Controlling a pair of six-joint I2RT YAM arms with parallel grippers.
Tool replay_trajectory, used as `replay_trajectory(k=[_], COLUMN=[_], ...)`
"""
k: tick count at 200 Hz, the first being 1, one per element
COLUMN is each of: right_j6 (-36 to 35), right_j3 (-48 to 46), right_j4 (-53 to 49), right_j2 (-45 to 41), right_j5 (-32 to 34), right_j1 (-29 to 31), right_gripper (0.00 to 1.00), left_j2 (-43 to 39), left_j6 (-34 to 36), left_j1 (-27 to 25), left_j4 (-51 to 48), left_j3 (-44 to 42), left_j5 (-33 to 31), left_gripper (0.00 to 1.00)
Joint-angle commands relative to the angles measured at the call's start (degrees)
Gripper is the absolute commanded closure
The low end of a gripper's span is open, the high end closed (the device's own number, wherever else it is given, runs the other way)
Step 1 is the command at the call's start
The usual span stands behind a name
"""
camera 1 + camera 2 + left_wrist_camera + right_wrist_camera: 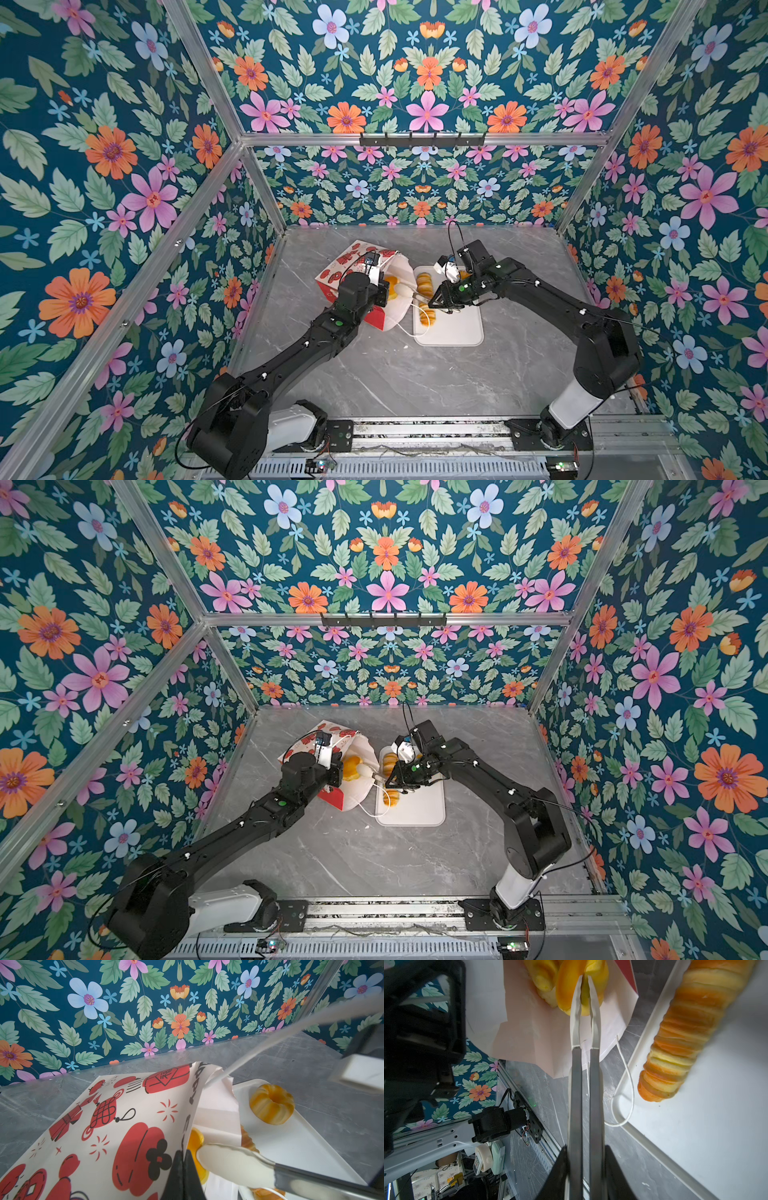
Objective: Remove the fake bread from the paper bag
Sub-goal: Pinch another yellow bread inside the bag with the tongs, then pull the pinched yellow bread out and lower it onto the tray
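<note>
The jaws of your right gripper (585,1153) were clamped on the steel arms of a pair of tongs (576,1095). The tongs' white tips (575,1012) reached into the mouth of the paper bag (529,1022) and were closed around part of an orange bread piece (566,989). A paler yellow piece (544,978) lay just beside it, also inside the bag. The jaws of your left gripper (184,1161) were pressed together on the upper rim of the bag's mouth, which stood lifted off the lower side.

In both top views the bag lay on its side just left of centre on the tabletop (415,374). Its mouth faced the white tray (457,332) just beside it on the right. On the tray rested a long ridged loaf (679,1043) and a pumpkin-shaped bun (272,1103). One cord handle (630,1084) trailed over the tray's rim.
</note>
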Motion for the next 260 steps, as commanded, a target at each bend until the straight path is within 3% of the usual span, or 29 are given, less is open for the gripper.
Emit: replay_trajectory(k=[1, 56, 104, 200, 260], right_j6=[-1.53, -4.26, -4.99, -5.03, -4.44], right_j3=[-0.9, -3.18, -4.53, -5.02, -5.1], right_j4=[-2.2, -12.39, -24.0, -38.33, -41.89], right_j2=[-4.11, -14.33, -20.82, -22.24, -23.44], right_j5=[0.74, 3.52, 9.99, 20.64, 22.1], right_j1=[-0.89, -4.12, -6.2, -7.71, -8.8], right_gripper=[0.96, 0.96, 0.95, 0.94, 0.94], left_j2=[-0.03, 0.57, 0.67, -1.35, -1.53], left_j6=[-0.77, -1.75, -1.79, -2.65, -2.9], left_j1=[0.11, 0.13, 0.13, 0.12, 0.11], left_j4=[1.79, 2.12, 2.57, 5.81, 7.8], left_j3=[0.62, 0.93, 0.47, -3.55, -5.07], left_j5=[-2.12, -4.44, -5.03, -2.4, -1.6], left_gripper=[1.0, 1.0, 1.0, 1.0, 1.0])
